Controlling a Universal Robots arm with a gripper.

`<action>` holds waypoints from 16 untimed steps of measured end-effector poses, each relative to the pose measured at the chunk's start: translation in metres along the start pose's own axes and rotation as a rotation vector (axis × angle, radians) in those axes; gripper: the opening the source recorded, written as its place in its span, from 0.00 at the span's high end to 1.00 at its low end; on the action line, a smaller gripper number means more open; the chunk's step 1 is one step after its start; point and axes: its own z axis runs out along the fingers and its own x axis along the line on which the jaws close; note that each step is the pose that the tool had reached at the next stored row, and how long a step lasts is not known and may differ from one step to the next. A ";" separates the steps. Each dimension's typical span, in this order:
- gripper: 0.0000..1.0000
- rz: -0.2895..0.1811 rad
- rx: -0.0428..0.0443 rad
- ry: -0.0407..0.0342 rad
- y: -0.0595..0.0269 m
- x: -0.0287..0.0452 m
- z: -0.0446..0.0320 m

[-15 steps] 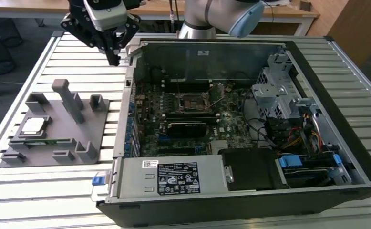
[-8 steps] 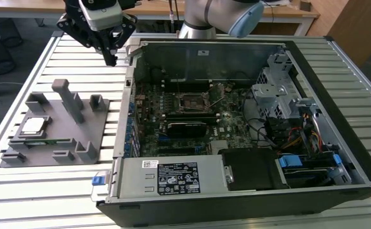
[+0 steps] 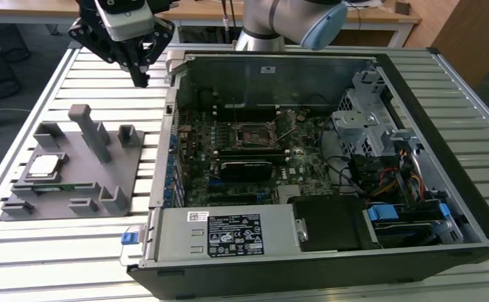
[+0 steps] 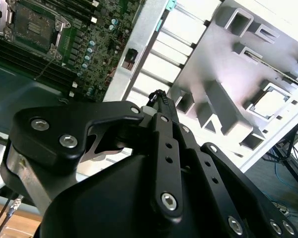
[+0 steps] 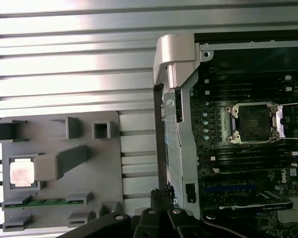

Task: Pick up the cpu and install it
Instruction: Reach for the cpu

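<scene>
The cpu [image 3: 45, 165] is a small silvery square lying in a recess of the grey plastic tray [image 3: 131, 170] at the exterior view's left. It also shows in both wrist views as the cpu [image 5: 22, 173] [image 4: 270, 101]. My gripper [image 3: 139, 77] hangs shut and empty above the slatted table, beyond the tray's far end and beside the case's corner, well apart from the cpu. Its fingertips [image 4: 159, 94] meet in a point. The dark metal-framed socket [image 3: 253, 134] [image 5: 256, 121] lies open on the motherboard inside the case.
The open computer case [image 3: 412, 75] lies on the slatted metal table [image 3: 85, 251], its wall [image 5: 176, 99] standing between tray and motherboard. A green memory stick [image 5: 39, 202] lies in the tray next to the cpu. Grey posts [image 3: 89, 129] rise from the tray.
</scene>
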 end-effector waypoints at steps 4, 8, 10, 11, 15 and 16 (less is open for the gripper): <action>0.89 0.000 0.0000 0.0000 -0.0003 0.0040 0.0002; 0.89 0.000 0.0000 0.0000 -0.0006 0.0081 0.0004; 0.89 0.000 0.0000 0.0000 -0.0008 0.0100 0.0004; 0.89 0.000 0.0000 0.0000 -0.0009 0.0110 0.0005; 0.89 0.000 0.0000 0.0000 -0.0012 0.0154 0.0007; 0.89 0.000 0.0000 0.0000 -0.0014 0.0175 0.0007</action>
